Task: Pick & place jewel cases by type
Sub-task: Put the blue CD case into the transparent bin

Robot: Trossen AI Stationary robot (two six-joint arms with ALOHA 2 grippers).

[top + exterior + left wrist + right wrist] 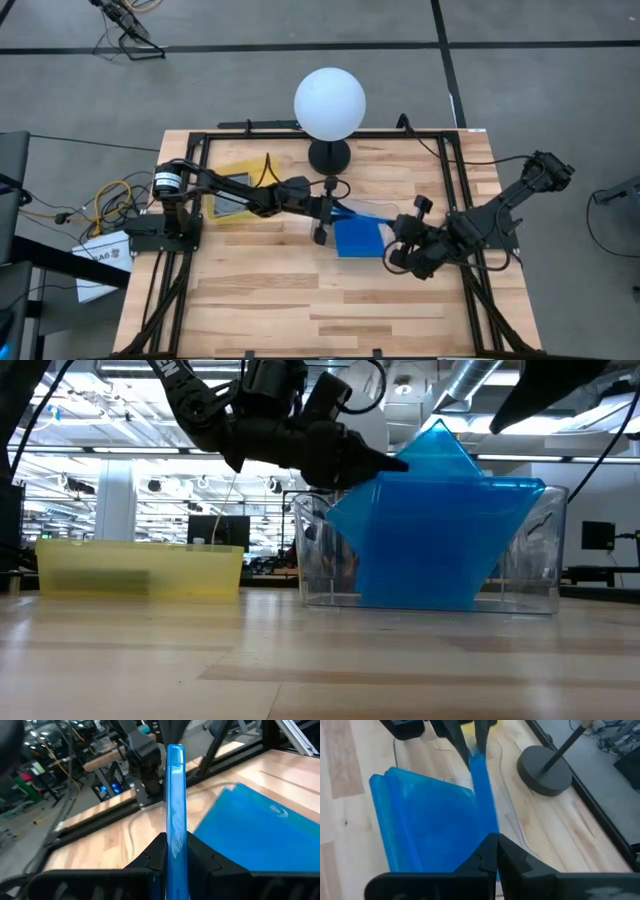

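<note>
My left gripper point(330, 210) reaches from the table's left to its middle and is shut on a bright blue jewel case point(175, 805). That case stands on edge over the clear tray point(545, 560), with one corner up point(440, 430). Several more blue jewel cases point(358, 238) lean together inside the clear tray point(420, 820). My right gripper point(491, 845) is shut and hovers at the tray's right side, just beyond the cases. A grey case shows in the yellow tray. My left gripper pinches the blue jewel case between its two fingers, one on each flat face, near one edge point(175, 847). The fingers point(375, 460) come from the table's left, slanting down. The case is tilted with a corner up; its lower part reaches into the clear tray, and whether it rests there cannot be seen.
A yellow shallow tray point(235, 190) sits at the table's far left, under the left arm. A lamp with a white globe point(330, 100) stands on a black round base point(328, 155) at the far middle. A black frame point(455, 190) runs round the table. Bare wood lies toward the near edge point(320, 310).
</note>
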